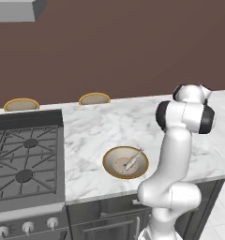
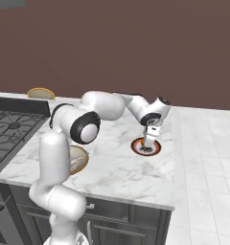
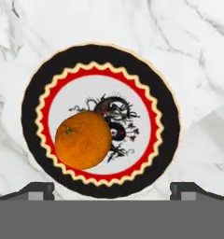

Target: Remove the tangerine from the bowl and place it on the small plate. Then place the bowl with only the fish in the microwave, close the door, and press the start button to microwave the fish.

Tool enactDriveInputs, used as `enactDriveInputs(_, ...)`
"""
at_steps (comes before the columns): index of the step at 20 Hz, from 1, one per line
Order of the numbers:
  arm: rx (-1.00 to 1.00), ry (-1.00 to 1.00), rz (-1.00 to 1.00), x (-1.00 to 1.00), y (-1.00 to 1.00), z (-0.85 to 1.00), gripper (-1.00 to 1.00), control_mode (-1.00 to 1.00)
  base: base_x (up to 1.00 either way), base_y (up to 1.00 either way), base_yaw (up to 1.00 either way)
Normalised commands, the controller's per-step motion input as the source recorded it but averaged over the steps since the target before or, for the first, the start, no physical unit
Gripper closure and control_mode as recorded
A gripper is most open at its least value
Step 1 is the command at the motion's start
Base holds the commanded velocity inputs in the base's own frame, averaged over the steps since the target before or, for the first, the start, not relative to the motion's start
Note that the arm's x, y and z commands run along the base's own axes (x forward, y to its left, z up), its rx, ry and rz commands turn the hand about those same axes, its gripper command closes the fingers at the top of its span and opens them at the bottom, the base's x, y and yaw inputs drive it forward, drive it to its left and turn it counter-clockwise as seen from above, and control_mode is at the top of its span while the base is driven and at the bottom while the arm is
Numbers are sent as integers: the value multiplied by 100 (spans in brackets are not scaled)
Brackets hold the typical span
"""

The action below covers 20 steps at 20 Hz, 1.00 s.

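The tangerine (image 3: 83, 140) lies on the small plate (image 3: 30, 116), left of its middle, over a dragon drawing. The plate has a black rim, a red zigzag ring and a pale centre. My gripper (image 3: 112, 190) hangs open just above the plate, with its fingertips (image 3: 37, 190) wide apart and nothing between them. From the right base view, the gripper (image 2: 148, 147) points straight down over the plate (image 2: 135, 145) on the marble counter. The tan bowl (image 1: 125, 162) stands near the counter's front edge with the silvery fish (image 1: 133, 160) inside. The microwave and its door are out of view.
A gas stove (image 1: 25, 159) takes up the left of the counter. Two tan stool seats stand behind the counter's far edge. My arm (image 2: 107, 105) stretches across the counter between bowl and plate. The counter ends to the right of the plate.
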Motion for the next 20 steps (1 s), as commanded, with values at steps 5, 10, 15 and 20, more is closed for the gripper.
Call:
enactDriveInputs(5,0,0,-3,-90,10,49,-100,-100,0,0,0)
enactDriveInputs(10,-1,0,-1,-78,60,33,-100,-100,0,0,0)
enactDriveInputs(15,-13,0,2,-72,92,26,-100,-100,0,0,0)
enactDriveInputs(20,-23,0,9,-65,100,24,-100,-100,0,0,0)
